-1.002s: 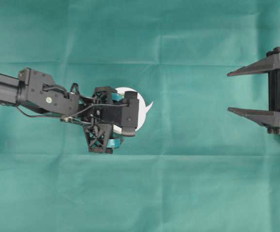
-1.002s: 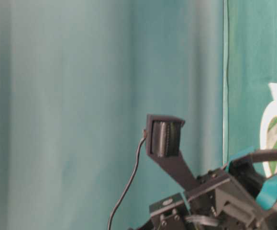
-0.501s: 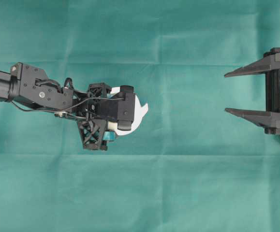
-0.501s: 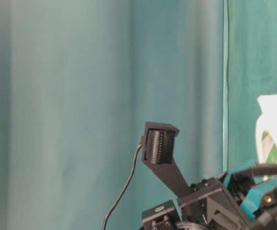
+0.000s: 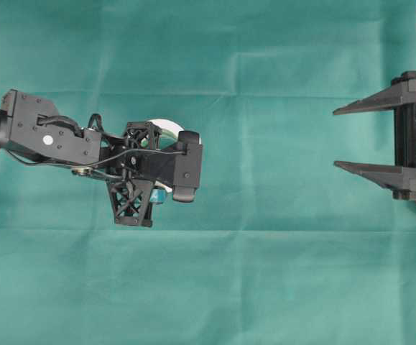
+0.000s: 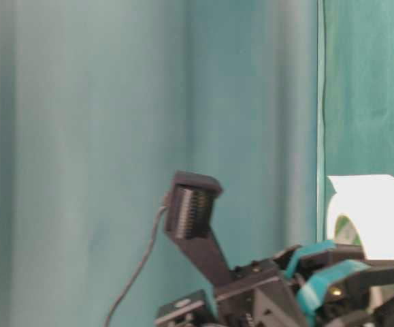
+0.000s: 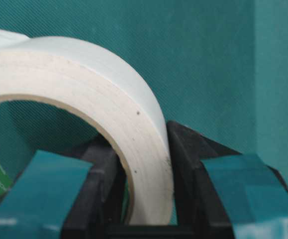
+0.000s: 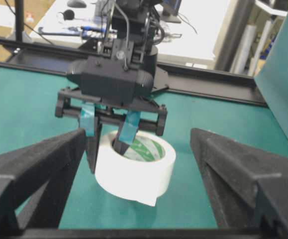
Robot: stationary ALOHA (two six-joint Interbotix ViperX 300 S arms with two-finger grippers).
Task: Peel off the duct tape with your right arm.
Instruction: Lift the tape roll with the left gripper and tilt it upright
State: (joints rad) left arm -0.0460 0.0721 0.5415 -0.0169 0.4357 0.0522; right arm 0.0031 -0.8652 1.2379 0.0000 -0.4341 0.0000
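- The duct tape (image 8: 135, 167) sits near the middle of the green cloth (image 5: 265, 273), held tipped up on its edge, and in the right wrist view its lower rim looks lifted clear of the cloth.
- The left gripper (image 8: 111, 137) is clamped on the wall of the roll: in the left wrist view one teal-padded finger (image 7: 44, 189) sits inside the core and the other outside, and the white band is pinched between them.
- The right gripper (image 5: 340, 136) waits well apart at the far side of the cloth, its two pointed black fingers spread wide and holding nothing.
- The roll looks light and fairly stiff. The wound layers and the cardboard core should keep their ring shape under the pinch, though the smooth white backing could slide if the squeeze is weak.
- The loose tab (image 8: 147, 200) hangs at the bottom of the roll on the side facing the right arm. It is thin, floppy and likely sticky on its inner face.
- That tab is the place to take hold, as far up its length as the fingertips can reach, so that it does not slip out.
- Peeling will likely need a firm, steady pull away from the roll, and the roll may twist in the left claw as the glue resists.
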